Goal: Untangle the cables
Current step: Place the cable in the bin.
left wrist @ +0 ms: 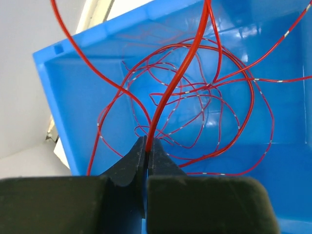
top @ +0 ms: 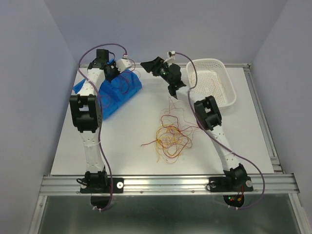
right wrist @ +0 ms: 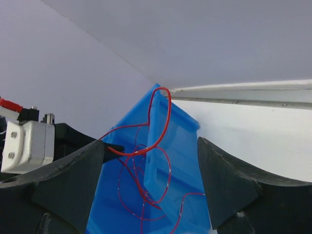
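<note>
Partly done: red cables (left wrist: 208, 87) lie coiled in a blue bin (left wrist: 53, 63) at the tabletop's far left corner.
Over the bin, the left gripper (left wrist: 147, 146) is clamped on one red strand (left wrist: 169, 92); the right gripper (right wrist: 151, 151) hangs open nearby. A red-and-yellow tangle (top: 168, 136) at mid-tabletop likely holds most remaining work.

Soft, even light, faint shadows on the worktop (top: 122, 141); glare on the blue bin (left wrist: 63, 83) wall; close fingers (left wrist: 195, 204) blurred.
</note>
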